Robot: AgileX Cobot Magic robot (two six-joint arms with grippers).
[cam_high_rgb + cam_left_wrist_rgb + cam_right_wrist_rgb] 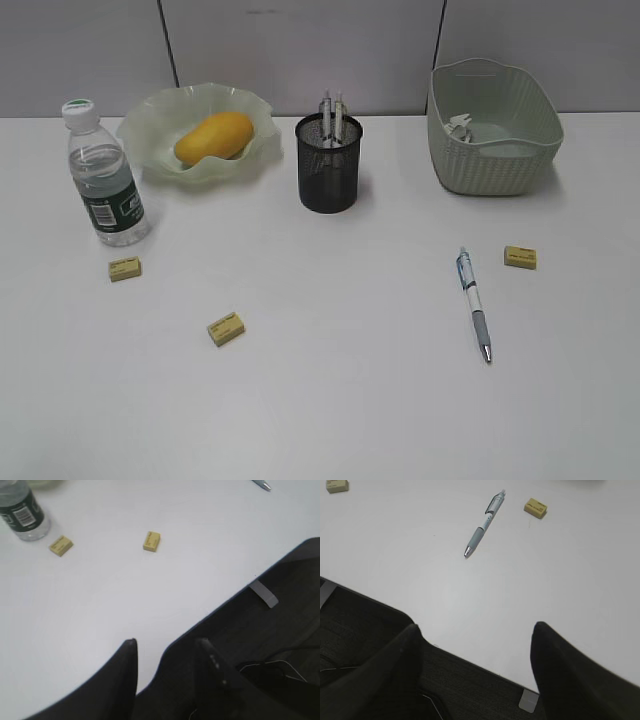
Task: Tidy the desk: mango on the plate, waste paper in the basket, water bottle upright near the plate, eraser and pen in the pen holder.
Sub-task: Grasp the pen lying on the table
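Note:
The mango [213, 137] lies in the wavy-rimmed plate [150, 125] at the back left. The water bottle [105, 180] stands upright beside it. The pen holder [329, 175] holds two pens. The waste paper [462, 127] lies in the basket [500, 150]. Three yellow erasers [125, 268] [227, 328] [520, 257] and a pen [474, 303] lie on the desk [330, 410]. My left gripper [166, 641] is open and empty over the desk's front edge, erasers [152, 541] far ahead. My right gripper [476, 626] is open and empty, the pen [485, 523] and an eraser [535, 508] ahead.
Neither gripper shows in the exterior view. Grey wall panels stand behind the desk. Dark floor with cables lies below the front edge in both wrist views. The bottle's base [22, 512] shows at the top left of the left wrist view.

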